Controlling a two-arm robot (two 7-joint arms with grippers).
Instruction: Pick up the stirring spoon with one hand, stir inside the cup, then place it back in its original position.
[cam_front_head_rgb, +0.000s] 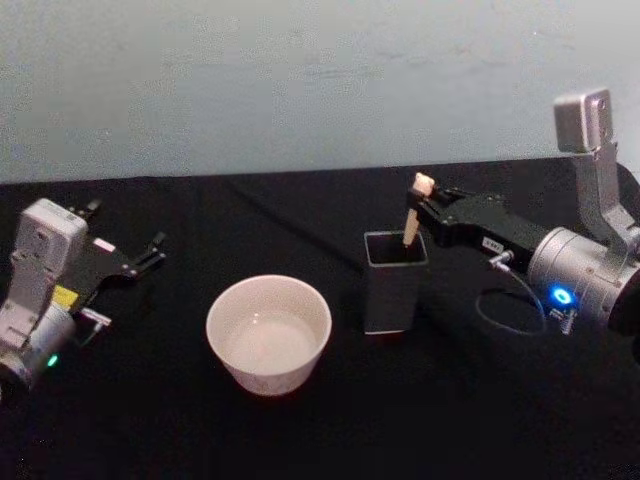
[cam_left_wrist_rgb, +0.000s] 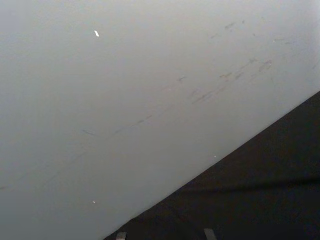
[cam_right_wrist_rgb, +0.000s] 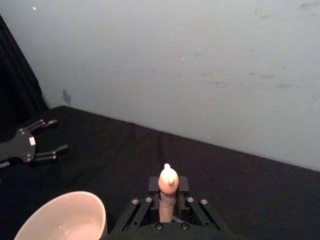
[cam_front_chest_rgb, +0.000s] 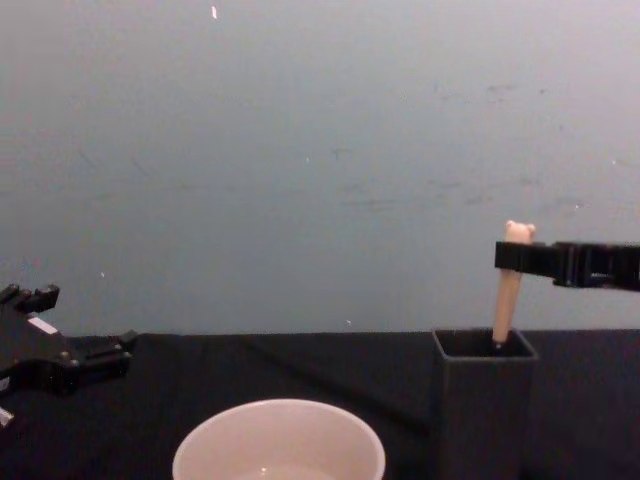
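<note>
Right tool (cam_front_head_rgb: 428, 203) clamped on spoon (cam_front_head_rgb: 414, 214) handle, bowl down in holder (cam_front_head_rgb: 394, 281) | cup (cam_front_head_rgb: 268, 333) left, stirred, judging | left tool (cam_front_head_rgb: 140, 257) parked far left, fingers apart

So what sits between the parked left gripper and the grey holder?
The cup, standing on the black table between the left gripper and the holder, touching neither; the head view shows this.
</note>
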